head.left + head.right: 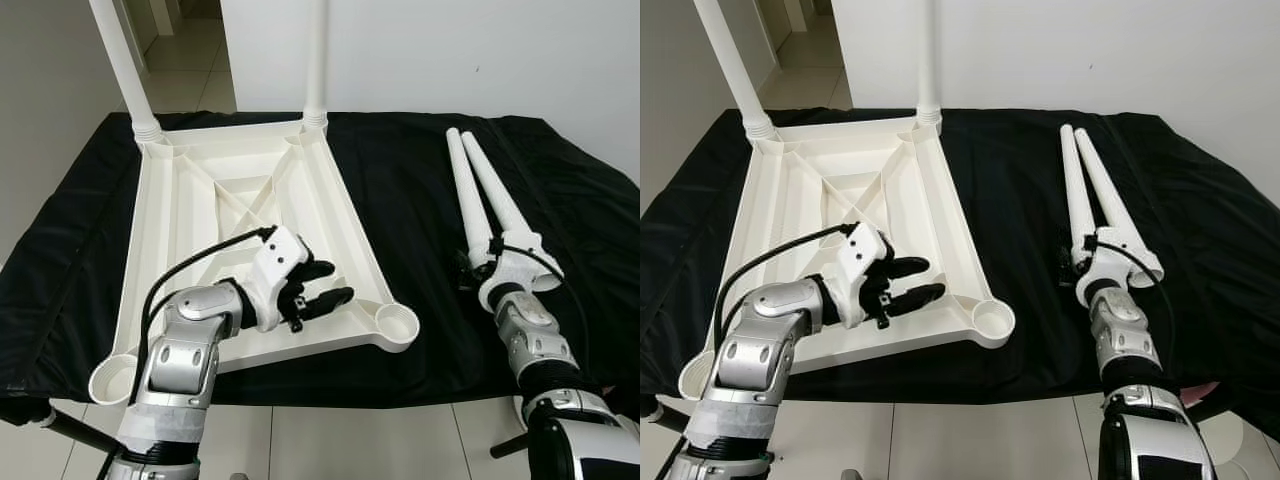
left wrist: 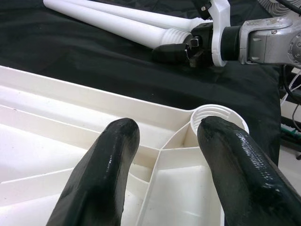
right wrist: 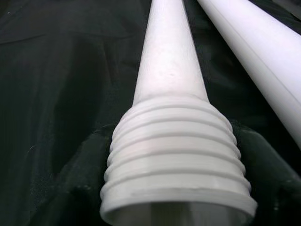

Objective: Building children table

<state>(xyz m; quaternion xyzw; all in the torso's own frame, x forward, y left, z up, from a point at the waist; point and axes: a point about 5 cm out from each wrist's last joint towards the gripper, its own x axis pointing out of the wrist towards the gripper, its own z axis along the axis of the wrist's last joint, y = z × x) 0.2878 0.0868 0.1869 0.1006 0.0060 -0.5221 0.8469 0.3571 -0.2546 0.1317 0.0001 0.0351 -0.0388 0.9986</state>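
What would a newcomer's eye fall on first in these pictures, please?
Likely the white tabletop lying upside down on the black cloth, two legs already standing in its far corners. The left gripper hovers open above its near edge, while the right gripper sits at the threaded end of a loose leg.
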